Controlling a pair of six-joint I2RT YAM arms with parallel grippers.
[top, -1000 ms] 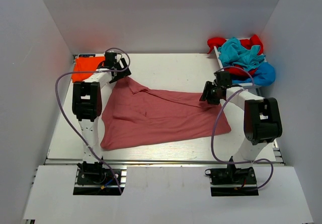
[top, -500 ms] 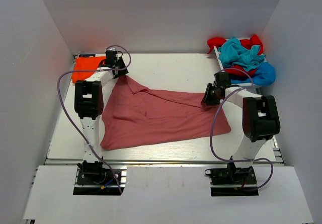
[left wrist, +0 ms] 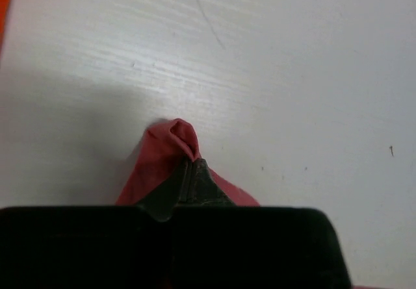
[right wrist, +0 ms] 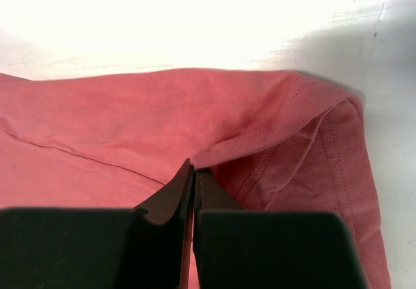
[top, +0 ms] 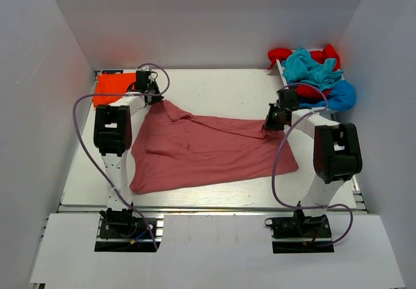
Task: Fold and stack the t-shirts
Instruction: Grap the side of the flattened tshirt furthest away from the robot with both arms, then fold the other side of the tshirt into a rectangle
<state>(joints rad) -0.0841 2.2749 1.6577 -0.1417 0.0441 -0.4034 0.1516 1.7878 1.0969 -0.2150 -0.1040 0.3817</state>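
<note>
Two tools are down on the dusty pink-red t-shirt (top: pixel 208 149), which lies spread and rumpled across the middle of the desk (top: pixel 221 84). The left tool (left wrist: pixel 188 172) has its jaws together on a small bunched tip of cloth at the shirt's far-left corner; the right tool (right wrist: pixel 193 172) is clamped on a raised crease near the hemmed edge at the far-right end. An orange t-shirt (top: pixel 107 89) lies flat at the far-left corner of the desk, just beside the left tool, and a heap of red, teal and blue shirts (top: pixel 312 75) waits at the far right.

Risks, as I judge them: the left hold takes very little fabric, so the tip may slide out once the cloth is pulled taut. The right pinch sits on a crease and may have caught more than one layer, which would carry the shirt up doubled. Uneven lifting would skew the shirt or drag it onto the orange one
</note>
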